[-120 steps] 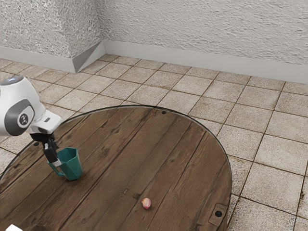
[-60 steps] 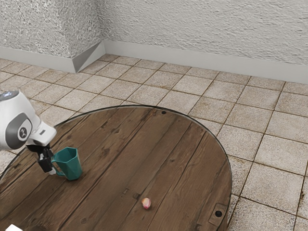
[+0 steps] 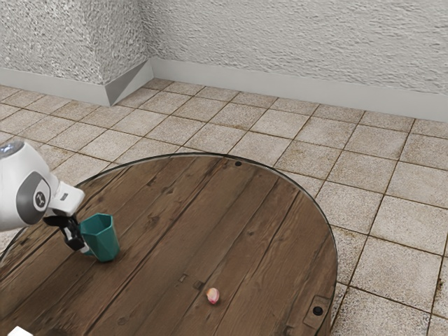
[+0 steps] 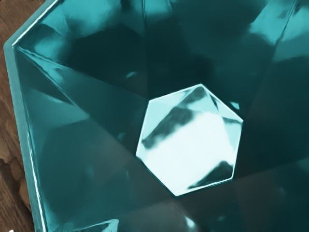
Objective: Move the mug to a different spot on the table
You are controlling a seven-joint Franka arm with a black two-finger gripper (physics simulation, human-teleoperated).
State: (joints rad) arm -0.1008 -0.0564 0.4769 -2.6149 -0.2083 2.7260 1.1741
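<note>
Checking in, operator — where is the mug (image 3: 101, 236)?

It stands upright on the round wooden table (image 3: 231, 210), close to the rim at the exterior view's left. It is teal with faceted sides, mouth facing up, base resting on the planks.

And your gripper?

The gripper (image 3: 73, 235) is down at the side of the mug that faces the exterior view's left, right against it and about level with its rim. Whether it is open or has hold of the mug I cannot tell; the black hand and the teal side overlap.

What does the wrist camera give you?

In the wrist view I look straight down into the mug (image 4: 188, 140): dark angled inner facets around a pale, brightly lit hexagonal floor. A strip of the table's (image 4: 6, 159) brown wood runs beside the rim.

Anything else out there?

My white arm (image 3: 24, 196) sits at the exterior view's left edge, just above the gripper. Well apart from the mug, toward the table's near edge, lies a small pink and yellow object (image 3: 213, 295) — I cannot make out what it is. Beyond the table are beige floor tiles (image 3: 294, 133) and a rough pale wall (image 3: 294, 35).
</note>
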